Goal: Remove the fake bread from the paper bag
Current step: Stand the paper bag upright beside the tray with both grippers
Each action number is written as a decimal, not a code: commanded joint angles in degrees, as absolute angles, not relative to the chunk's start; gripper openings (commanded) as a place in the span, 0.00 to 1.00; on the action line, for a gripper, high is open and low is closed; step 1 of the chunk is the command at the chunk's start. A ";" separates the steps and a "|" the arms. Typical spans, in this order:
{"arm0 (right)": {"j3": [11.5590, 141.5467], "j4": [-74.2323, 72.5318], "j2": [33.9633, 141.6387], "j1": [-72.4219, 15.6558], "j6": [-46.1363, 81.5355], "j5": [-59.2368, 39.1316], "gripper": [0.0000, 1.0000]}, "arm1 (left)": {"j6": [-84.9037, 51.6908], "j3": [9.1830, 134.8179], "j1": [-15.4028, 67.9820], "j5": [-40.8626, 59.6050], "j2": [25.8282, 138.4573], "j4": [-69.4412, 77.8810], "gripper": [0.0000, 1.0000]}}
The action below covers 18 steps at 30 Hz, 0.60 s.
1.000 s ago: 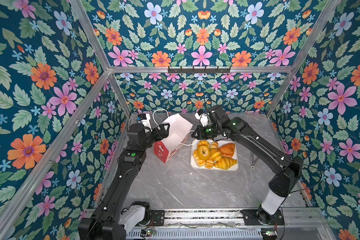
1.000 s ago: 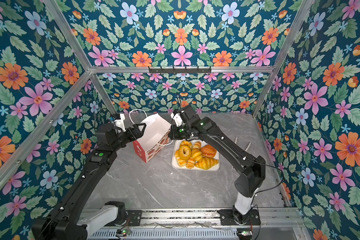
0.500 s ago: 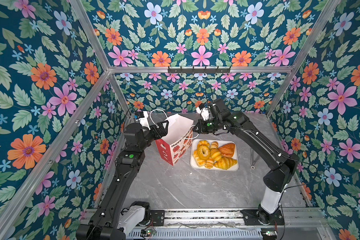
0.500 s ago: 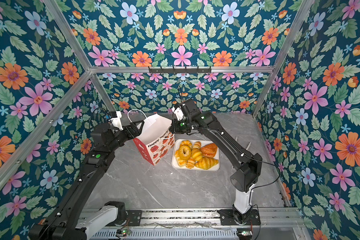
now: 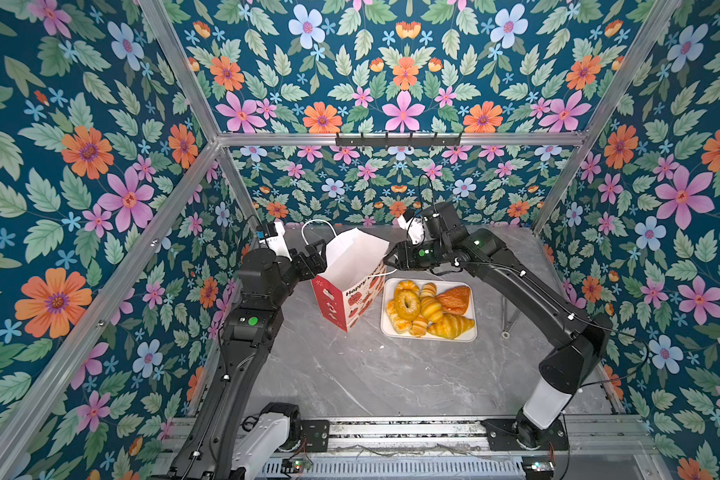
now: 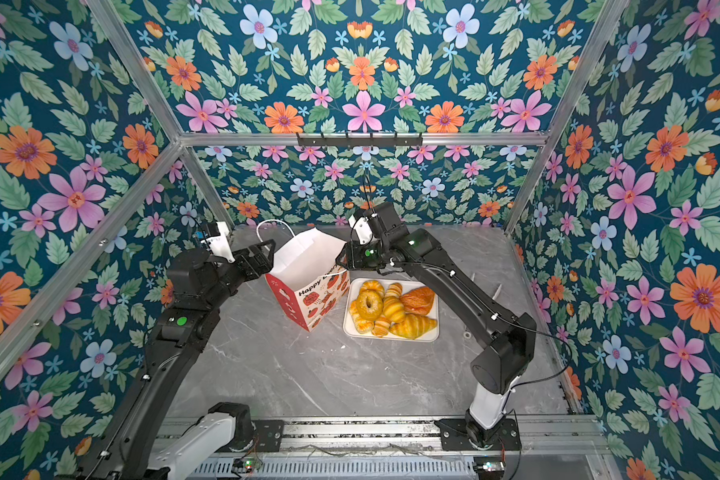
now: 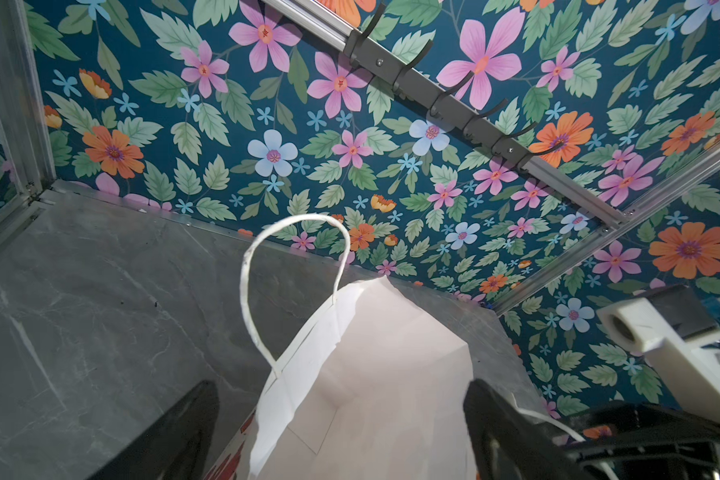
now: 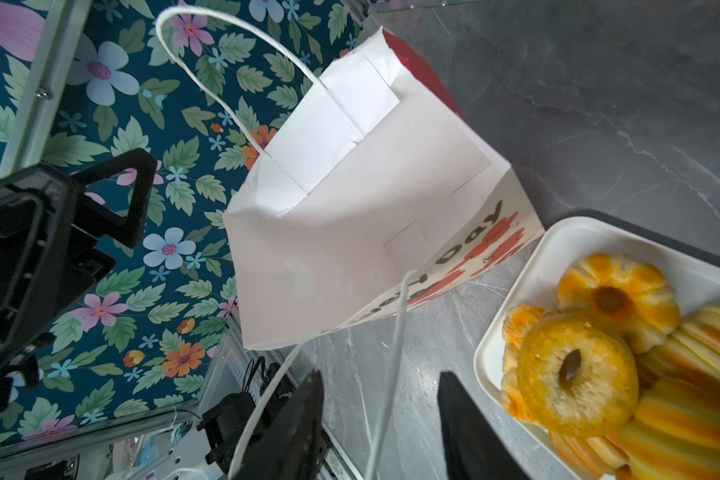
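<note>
Only right wrist: paper bag (image 8: 350, 228) cord inside right hand (image 8: 381, 376) (parted).

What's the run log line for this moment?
paper bag upright, inside looks empty | fake bread piled on tray | left gripper open at bag mouth | right gripper open, handle cord between jaws

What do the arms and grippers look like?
The left arm and right arm are matte black links with white lower segments, green status lights and thin black cables. White camera mounts top the wrists. The left gripper and right gripper have black fingers.
</note>
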<state>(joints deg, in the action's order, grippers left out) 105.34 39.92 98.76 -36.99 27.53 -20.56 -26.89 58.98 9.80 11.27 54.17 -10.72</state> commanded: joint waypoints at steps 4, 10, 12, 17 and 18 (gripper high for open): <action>98.36 28.97 92.26 -35.90 29.76 -17.55 0.54 | -25.23 58.82 9.76 9.62 53.10 -10.97 0.95; 91.57 20.77 87.78 -34.77 31.05 -16.26 0.64 | -24.52 58.54 9.76 10.43 52.77 -10.68 0.96; 88.98 17.81 85.78 -34.72 31.20 -14.90 0.65 | -24.38 58.20 9.76 10.12 52.40 -10.58 0.96; 81.28 12.53 78.22 -34.16 29.24 -7.92 0.68 | -23.57 56.13 9.76 3.91 49.33 -10.51 0.96; 80.16 12.68 76.82 -34.19 28.30 -6.47 0.69 | -23.60 55.35 9.76 1.30 48.42 -10.28 0.96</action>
